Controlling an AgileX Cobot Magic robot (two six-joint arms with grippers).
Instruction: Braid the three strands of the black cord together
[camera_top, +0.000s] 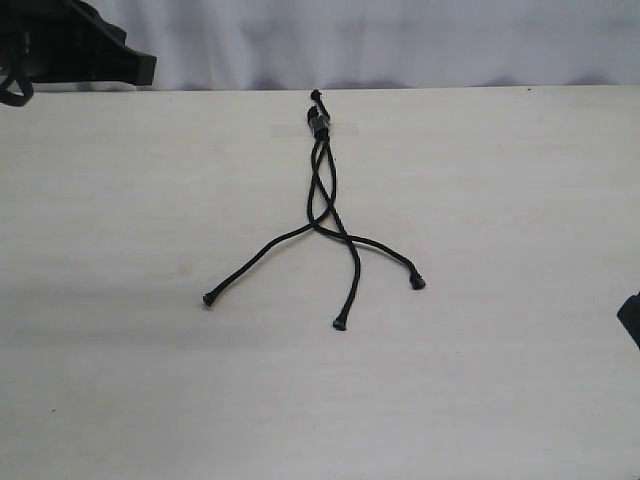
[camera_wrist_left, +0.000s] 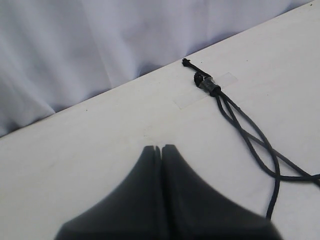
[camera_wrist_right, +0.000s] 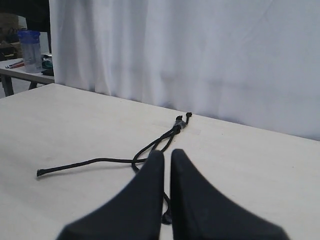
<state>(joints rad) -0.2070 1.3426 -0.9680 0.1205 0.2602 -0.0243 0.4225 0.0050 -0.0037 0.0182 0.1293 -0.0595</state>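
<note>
Left gripper (camera_wrist_left: 157, 148): fingers pressed together, empty, off to left of knotted head (camera_top: 320, 120), about level with it, well apart.

Black cord (camera_top: 322, 190): head held under tape (camera_wrist_left: 200, 92) at far table (camera_top: 120, 380) edge. Long axis runs from head straight toward near edge.

Three strands (camera_top: 330, 225): cross loosely near head, then fan out. Left tip (camera_top: 208, 299), middle tip (camera_top: 339, 325), right tip (camera_top: 418, 283), all well apart.

Right gripper (camera_wrist_right: 165, 152): fingers a crack apart, empty, off to right of cord and high over table, pointing across it to far side, no strand near the fingers. Judged nearer the free ends than left.
</note>
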